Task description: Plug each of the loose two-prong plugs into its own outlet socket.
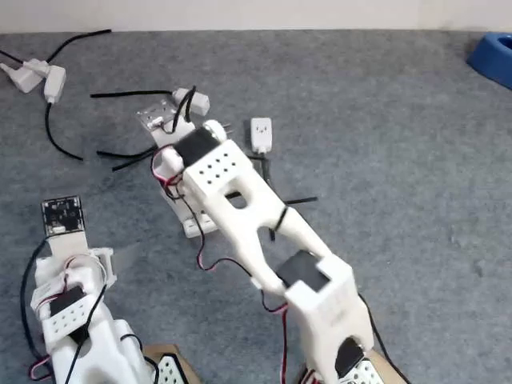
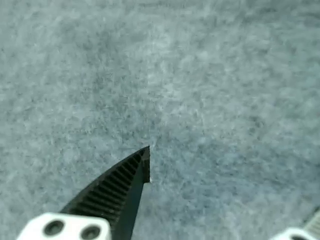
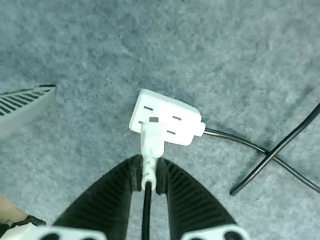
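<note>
The left pincer [image 2: 227, 192] hung near the table's [image 1: 400, 160] front-left corner over bare grey felt-like cover, its ribbed black fingers spread wide and holding nothing. At the far-left corner lay two white moulded pieces [image 1: 36, 78] on black cords; whether plugs or sockets, I could not tell.

The step in hand looked like the insertion itself. The right pincer [image 3: 148, 162], reached out left of the table's middle toward the far edge, was clamped on a slim white plug [image 3: 151, 140] by its grooved black pads, with the plug's thin black cord [image 3: 146, 210] running back between them. The plug's nose met the face of a white socket block [image 3: 175, 117], a smooth, rounded plastic box with several pairs of slots. No prongs showed, so it seemed seated or nearly so.

The next move probably called for a short, straight push in line with the slots. The block was light and lay loose on the nap, so it might slide or tip instead of taking the prongs. After that the pads would need to part without dragging the cord. The block's own cord [image 3: 235, 140] trailed away, glossy and stiff-looking.

Further right, a second socket [image 1: 261, 134] sat free, small and white. A blue container [image 1: 492, 56] with a rounded rim sat at the far-right corner.
</note>
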Robot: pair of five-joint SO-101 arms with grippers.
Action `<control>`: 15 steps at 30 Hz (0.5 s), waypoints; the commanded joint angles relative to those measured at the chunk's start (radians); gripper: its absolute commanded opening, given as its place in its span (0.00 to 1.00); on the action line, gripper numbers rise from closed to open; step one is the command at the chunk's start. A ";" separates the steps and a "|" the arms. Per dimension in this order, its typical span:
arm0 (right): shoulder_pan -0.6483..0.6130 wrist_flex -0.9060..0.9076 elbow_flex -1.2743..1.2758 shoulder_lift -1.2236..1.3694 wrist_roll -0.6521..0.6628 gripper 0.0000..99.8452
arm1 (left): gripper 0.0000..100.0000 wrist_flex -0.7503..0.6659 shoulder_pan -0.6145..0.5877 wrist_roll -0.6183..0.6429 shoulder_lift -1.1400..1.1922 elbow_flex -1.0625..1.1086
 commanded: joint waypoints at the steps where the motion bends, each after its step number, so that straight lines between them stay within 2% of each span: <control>1: 0.007 0.067 -0.139 0.027 -0.002 0.01 | 0.50 -0.028 -0.021 -0.011 -0.019 0.004; 15: 0.090 0.091 -0.199 0.084 -0.044 0.01 | 0.50 -0.028 -0.050 -0.012 -0.019 0.030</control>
